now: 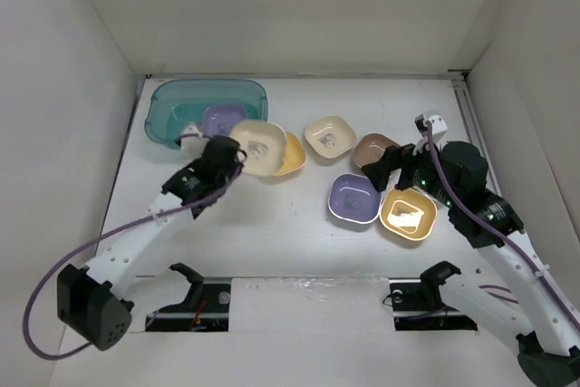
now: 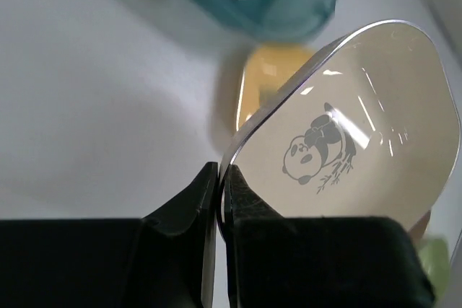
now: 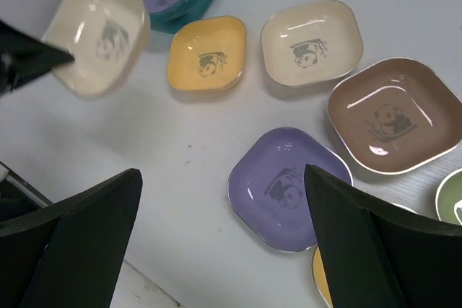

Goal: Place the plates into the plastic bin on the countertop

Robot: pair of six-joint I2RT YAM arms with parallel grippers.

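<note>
Left wrist: left gripper clamped on rim of cream plate, glossy, rounded-square, panda print inside, tilted above countertop near teal bin. Right gripper fingers wide apart.

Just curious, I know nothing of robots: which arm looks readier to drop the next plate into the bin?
Left. The left fingers pinch a cream plate by its rim, right beside the bin. The right fingers are open and empty, above a purple plate farther from it.
</note>
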